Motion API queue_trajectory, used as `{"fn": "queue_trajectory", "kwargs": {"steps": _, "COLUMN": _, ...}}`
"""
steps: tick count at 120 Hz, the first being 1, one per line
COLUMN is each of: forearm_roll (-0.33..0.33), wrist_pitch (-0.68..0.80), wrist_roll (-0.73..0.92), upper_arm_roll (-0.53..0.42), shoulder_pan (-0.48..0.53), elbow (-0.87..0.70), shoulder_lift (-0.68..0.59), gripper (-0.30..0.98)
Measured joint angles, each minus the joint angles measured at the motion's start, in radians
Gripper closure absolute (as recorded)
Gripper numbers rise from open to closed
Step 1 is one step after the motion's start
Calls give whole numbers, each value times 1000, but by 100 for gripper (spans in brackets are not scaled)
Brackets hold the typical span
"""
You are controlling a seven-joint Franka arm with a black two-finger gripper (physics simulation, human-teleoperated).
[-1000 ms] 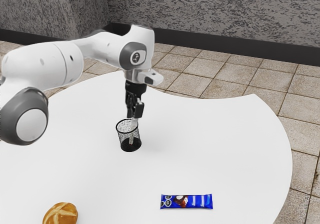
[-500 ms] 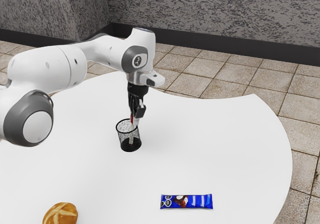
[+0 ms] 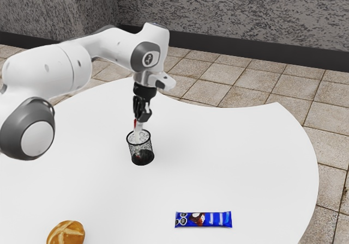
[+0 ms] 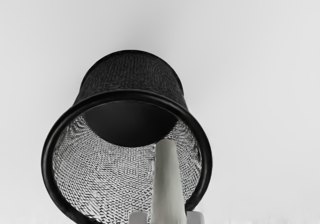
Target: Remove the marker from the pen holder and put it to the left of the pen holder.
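With its fingers drawn in to about the width of a pen barrel, the tool [image 3: 140,125] has hold of the marker [image 4: 168,186], just above the pen holder [image 3: 143,158]. One pale pad [image 4: 138,217] stands on each side of the barrel, close against it. The marker's lower part is down inside the mesh cup, within the ring of its black rim, and the upper part rises past that rim to the tool. Some red shows by the grip in the exterior view. Whether the marker's lower end touches the holder's dark base, I cannot tell.

The holder stands upright on the white counter [image 3: 245,157], and the pale barrel runs down along one side of its inner wall, away from the middle of the opening. The arm [image 3: 46,69] comes in from the exterior view's left, bends over the counter and points the tool downward.

Well apart from the holder, toward the exterior view's lower edge, a blue wrapped bar [image 3: 203,219] lies flat. A golden-brown bread roll [image 3: 66,235] rests at the exterior view's lower left, partly cut off by the edge. Beyond the counter are floor tiles [image 3: 327,108] and a mottled gray wall [image 3: 229,15].
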Motion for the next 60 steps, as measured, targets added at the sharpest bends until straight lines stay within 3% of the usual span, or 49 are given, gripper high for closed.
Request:
{"fn": "queue_trajectory", "kwargs": {"steps": 20, "forearm_roll": 13, "wrist_pitch": -104, "wrist_roll": 1, "upper_arm_roll": 19, "shoulder_pan": -24, "elbow": 56, "shoulder_lift": -49, "gripper": 77}}
{"fn": "queue_trajectory", "kwargs": {"steps": 60, "forearm_roll": 108, "wrist_pitch": -401, "wrist_roll": -2, "upper_arm_roll": 55, "shoulder_pan": -55, "elbow": 135, "shoulder_lift": -96, "gripper": 77}}
